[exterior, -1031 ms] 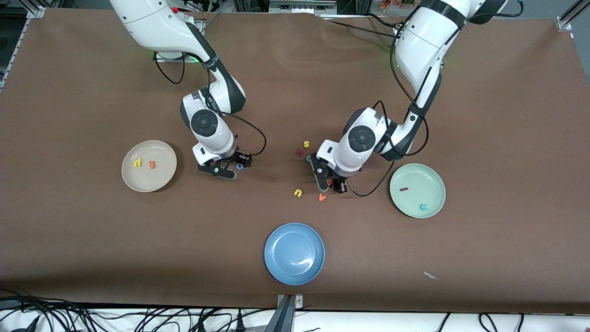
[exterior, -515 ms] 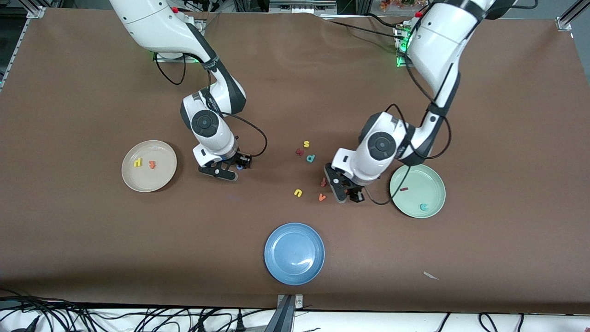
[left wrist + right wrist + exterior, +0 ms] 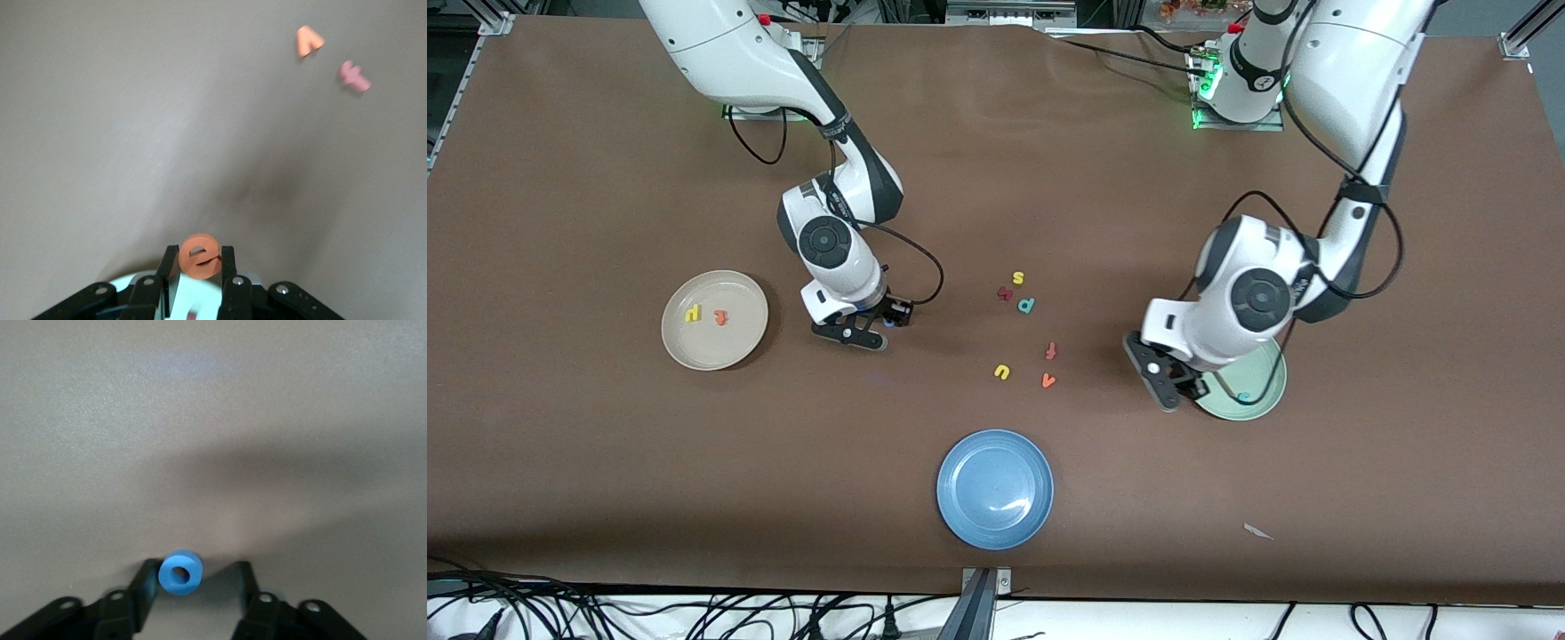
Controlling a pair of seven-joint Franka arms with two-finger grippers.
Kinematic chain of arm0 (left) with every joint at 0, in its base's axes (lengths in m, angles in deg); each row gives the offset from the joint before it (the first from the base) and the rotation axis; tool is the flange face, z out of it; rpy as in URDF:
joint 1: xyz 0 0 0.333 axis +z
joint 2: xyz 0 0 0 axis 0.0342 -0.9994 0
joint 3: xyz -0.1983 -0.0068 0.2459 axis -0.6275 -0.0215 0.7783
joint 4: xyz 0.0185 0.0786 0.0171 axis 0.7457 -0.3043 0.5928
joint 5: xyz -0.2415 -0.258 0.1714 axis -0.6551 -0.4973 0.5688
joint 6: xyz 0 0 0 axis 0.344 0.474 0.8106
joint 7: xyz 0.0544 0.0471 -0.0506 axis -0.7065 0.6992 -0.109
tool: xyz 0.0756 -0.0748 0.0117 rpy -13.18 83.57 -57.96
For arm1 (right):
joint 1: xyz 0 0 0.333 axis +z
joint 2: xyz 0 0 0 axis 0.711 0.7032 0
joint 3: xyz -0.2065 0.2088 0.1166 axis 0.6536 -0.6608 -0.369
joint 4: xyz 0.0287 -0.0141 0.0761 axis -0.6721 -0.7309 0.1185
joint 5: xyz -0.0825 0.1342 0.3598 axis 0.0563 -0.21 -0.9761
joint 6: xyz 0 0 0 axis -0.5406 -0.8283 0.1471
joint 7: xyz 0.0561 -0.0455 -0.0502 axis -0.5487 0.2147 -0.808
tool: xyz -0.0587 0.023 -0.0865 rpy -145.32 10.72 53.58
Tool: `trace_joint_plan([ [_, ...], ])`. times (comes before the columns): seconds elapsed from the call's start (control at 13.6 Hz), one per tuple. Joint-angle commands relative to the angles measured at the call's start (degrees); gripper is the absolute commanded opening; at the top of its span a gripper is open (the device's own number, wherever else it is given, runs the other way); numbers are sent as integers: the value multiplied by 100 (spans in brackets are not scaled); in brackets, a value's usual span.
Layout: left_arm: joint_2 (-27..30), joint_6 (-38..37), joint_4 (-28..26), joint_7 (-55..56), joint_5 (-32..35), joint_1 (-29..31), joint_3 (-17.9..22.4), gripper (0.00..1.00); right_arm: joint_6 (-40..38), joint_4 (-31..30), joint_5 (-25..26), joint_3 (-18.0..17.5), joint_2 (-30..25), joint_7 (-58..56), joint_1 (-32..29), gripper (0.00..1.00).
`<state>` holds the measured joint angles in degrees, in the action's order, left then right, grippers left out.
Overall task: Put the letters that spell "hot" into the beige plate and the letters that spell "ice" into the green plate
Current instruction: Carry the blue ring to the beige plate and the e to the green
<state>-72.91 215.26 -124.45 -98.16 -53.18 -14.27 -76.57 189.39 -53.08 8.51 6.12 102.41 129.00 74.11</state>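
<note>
Meanwhile the left gripper [image 3: 198,275] is clamped on the orange e [image 3: 199,254] over the rim of the green plate [image 3: 1258,400], where the teal c [image 3: 1238,398] peeks out under the arm. The right gripper [image 3: 193,585] hangs low over the bare table near the beige plate [image 3: 685,356], its fingers [image 3: 147,581] spread with the blue o [image 3: 181,572] against one of them. Already the yellow h [image 3: 693,313] and orange t [image 3: 720,316] lie in the beige plate.
</note>
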Motion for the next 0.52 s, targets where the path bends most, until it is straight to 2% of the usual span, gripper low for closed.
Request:
trace_joint_plan([
  [0.0, 202, -253, -100, -40, 15, 79, 184, 16, 0, 135, 84, 25, 127, 47, 48, 30],
  [0.22, 255, -699, 13, -22, 15, 219, 492, 16, -9, 135, 84, 25, 127, 47, 48, 21],
  [0.29, 237, -910, 223, -5, 15, 272, 510, 16, -17, 135, 84, 25, 118, 47, 48, 20],
  [0.44, 220, -1148, 313, 292, 24, 273, 581, 15, -44, 144, 84, 33, 74, 21, 39, 20],
])
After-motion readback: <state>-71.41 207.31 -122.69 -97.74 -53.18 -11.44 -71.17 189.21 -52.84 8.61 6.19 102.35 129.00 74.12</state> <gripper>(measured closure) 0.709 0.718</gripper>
